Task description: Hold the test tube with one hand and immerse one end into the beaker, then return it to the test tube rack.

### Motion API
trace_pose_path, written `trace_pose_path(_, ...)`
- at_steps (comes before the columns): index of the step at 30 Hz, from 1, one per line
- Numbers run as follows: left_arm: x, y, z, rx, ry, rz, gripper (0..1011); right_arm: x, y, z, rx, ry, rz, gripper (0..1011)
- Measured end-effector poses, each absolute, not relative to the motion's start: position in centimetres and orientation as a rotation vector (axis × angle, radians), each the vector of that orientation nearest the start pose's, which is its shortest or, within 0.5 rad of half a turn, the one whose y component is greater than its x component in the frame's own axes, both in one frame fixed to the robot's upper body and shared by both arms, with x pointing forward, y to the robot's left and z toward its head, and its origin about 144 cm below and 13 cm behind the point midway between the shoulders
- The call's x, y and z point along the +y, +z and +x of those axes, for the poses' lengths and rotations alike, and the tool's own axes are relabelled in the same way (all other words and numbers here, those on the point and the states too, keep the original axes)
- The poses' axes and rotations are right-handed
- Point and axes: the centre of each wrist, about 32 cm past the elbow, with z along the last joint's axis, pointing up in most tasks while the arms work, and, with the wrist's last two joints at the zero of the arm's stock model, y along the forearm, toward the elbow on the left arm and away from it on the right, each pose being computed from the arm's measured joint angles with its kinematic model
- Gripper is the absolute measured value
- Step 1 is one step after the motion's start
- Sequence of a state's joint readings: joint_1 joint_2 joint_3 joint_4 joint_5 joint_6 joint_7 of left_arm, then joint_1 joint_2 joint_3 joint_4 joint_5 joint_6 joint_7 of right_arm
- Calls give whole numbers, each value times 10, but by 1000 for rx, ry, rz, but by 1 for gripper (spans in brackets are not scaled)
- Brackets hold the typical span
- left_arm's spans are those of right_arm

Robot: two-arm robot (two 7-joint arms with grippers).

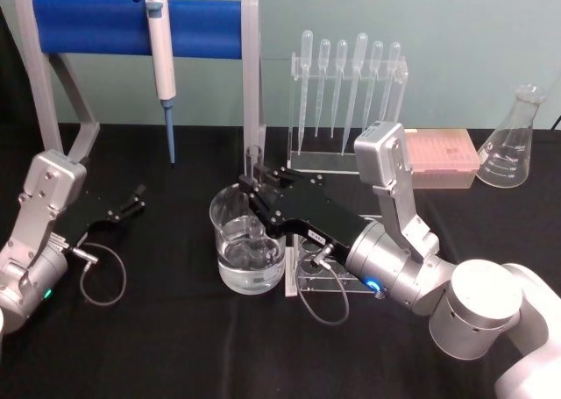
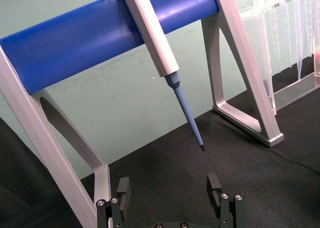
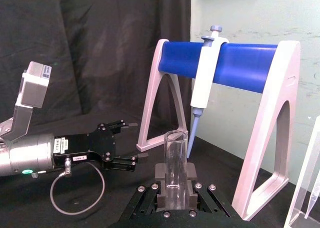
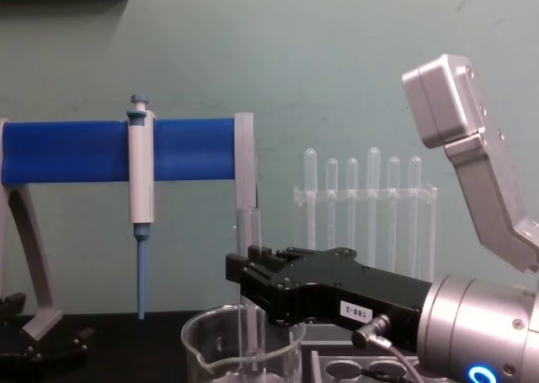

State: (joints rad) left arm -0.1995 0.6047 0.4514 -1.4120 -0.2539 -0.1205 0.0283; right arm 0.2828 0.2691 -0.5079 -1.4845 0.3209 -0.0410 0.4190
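Taking the beaker [image 1: 248, 241] as the landmark: well behind it stands the blue-barred stand [image 1: 136, 17] with the pipettor [image 1: 161, 57] hanging from its bar, and behind and to the right of it the clear rack of plastic pipettes [image 1: 348, 92].

The right arm reaches in from the right of the beaker, its right gripper [image 1: 254, 185] over the far rim, clamped around the test tube [image 1: 254, 158]. The left gripper [image 1: 136, 197] hovers well to the left of the beaker above the black cloth, fingers spread and holding nothing.

The beaker holds some clear liquid at its bottom. The test tube stands upright in the jaws; in the chest view its lower part [image 4: 250, 332] runs down inside the beaker's rim, though whether the tip reaches the liquid is hard to tell.

By this, the pick-up is done and the dipping is under way or just reached. What remains is lifting the tube out and returning it, likely to the clear holed rack [image 1: 329, 272] just right of the beaker.
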Motion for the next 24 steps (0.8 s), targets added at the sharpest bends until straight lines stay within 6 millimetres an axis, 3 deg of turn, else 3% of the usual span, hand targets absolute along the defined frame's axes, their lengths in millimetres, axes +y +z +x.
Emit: trace_pose_path(24,310,1140,489,-285,1248,304,1000,-161,1178,505,-91,-691,26,225)
